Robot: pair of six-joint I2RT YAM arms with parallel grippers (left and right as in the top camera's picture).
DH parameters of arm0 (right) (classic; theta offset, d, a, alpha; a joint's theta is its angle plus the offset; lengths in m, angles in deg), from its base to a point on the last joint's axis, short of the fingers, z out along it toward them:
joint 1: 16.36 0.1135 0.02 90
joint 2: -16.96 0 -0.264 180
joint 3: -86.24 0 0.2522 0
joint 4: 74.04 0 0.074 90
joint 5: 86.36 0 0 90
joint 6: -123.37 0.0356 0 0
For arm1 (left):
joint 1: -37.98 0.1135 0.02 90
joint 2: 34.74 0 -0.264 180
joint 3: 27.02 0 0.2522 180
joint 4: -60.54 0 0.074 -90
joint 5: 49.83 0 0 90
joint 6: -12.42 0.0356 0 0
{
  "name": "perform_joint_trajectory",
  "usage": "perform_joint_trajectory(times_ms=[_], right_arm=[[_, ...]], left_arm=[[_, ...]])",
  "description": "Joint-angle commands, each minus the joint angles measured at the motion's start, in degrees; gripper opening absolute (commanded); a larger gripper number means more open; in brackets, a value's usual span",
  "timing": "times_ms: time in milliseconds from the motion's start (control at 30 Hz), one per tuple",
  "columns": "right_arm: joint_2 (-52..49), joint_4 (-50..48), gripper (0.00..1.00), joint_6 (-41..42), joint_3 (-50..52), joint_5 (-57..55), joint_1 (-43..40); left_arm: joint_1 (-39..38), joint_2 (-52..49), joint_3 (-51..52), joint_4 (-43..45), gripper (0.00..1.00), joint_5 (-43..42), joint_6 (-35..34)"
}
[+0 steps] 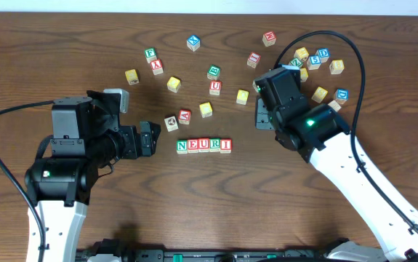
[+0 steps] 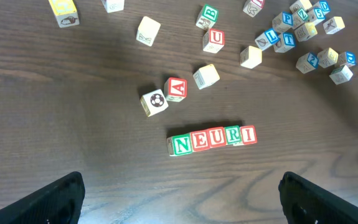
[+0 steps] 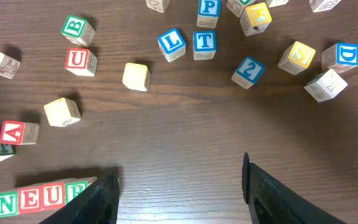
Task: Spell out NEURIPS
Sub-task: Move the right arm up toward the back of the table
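Note:
Five cubes stand side by side in the table's middle and read NEURI (image 1: 203, 145), also seen in the left wrist view as the row (image 2: 211, 139). My left gripper (image 1: 150, 138) hangs open just left of that row, nothing between its fingers (image 2: 54, 202). The right gripper (image 1: 262, 113) is open over bare wood to the row's upper right, and its left finger (image 3: 94, 199) covers the row's end (image 3: 32, 199). A blue P cube (image 3: 209, 7) and a yellow S cube (image 3: 297, 56) lie loose beyond it.
Loose letter cubes lie scattered across the far half: a spare red U (image 3: 80, 60), green B (image 3: 77, 29), red A (image 3: 18, 132), blue L (image 3: 171, 43) and T (image 3: 204, 42). A dense cluster (image 1: 316, 64) sits at the back right.

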Motion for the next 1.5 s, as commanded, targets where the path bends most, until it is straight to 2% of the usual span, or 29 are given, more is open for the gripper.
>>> perform_joint_trajectory(times_ms=[0, 100, 167, 433, 700, 1000, 1133, 1467], right_arm=[[0.2, -0.13, 0.59, -1.25, -1.77, 1.88, -1.7], [0.2, -0.11, 0.59, -1.68, -1.92, 3.85, -3.37], [0.2, -0.11, 0.64, -2.23, -2.01, 5.2, -4.46], [0.2, -0.55, 0.71, -4.04, -2.23, 6.43, -7.87], [-0.17, -0.5, 0.72, -7.69, -3.04, 11.39, -12.57], [-1.7, 0.2, 0.78, -9.46, -3.85, 12.07, -15.96], [-3.34, 1.07, 0.8, -10.99, -4.39, 12.07, -17.62], [-11.96, 4.22, 0.79, -12.37, -10.56, 12.07, -19.23]], left_arm=[[0.35, 0.37, -0.79, 0.13, 0.98, -0.52, 0.59], [0.35, 0.37, -0.79, 0.13, 0.98, -0.5, 0.59], [0.35, 0.37, -0.79, 0.13, 0.98, -0.52, 0.59], [0.35, 0.37, -0.79, 0.13, 0.98, -0.52, 0.57], [0.35, 0.37, -0.79, 0.13, 0.98, -0.5, 0.59], [0.35, 0.37, -0.79, 0.13, 0.98, -0.5, 0.59], [0.35, 0.37, -0.79, 0.13, 0.98, -0.5, 0.59], [0.35, 0.37, -0.79, 0.13, 0.98, -0.52, 0.59]])
